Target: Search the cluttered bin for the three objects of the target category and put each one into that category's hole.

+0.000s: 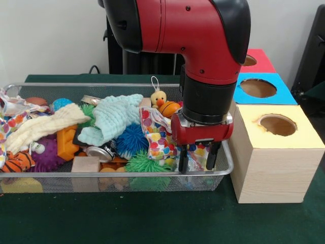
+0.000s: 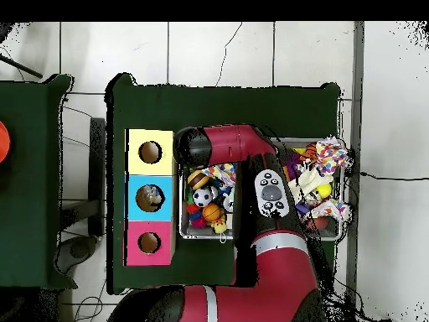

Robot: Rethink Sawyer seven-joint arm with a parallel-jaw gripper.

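Note:
A wire mesh bin (image 1: pixel 101 175) holds mixed clutter: a yellow duck toy (image 1: pixel 159 96), a small basketball (image 1: pixel 169 108), a blue spiky ball (image 1: pixel 132 140), a green spiky ball (image 1: pixel 144 165), a mint cloth (image 1: pixel 114 117) and a polka-dot cloth (image 1: pixel 156 133). My gripper (image 1: pixel 198 158) hangs open at the bin's right end in the front view. Its fingertips sit about level with the rim, just in front of the polka-dot cloth, and nothing is held between them. In the overhead view the arm (image 2: pixel 230 144) hides the gripper. A soccer ball (image 2: pixel 201 197) and a basketball (image 2: pixel 211 213) show beside it.
Three wooden boxes with round holes stand in a row beside the bin: yellow (image 1: pixel 277 124), blue (image 1: pixel 259 88) and red (image 1: pixel 250 60). The bin's left part holds a cream cloth (image 1: pixel 43 127), an orange block (image 1: pixel 66 142), a purple spiky ball (image 1: pixel 45 157) and a tiger plush (image 1: pixel 18 161).

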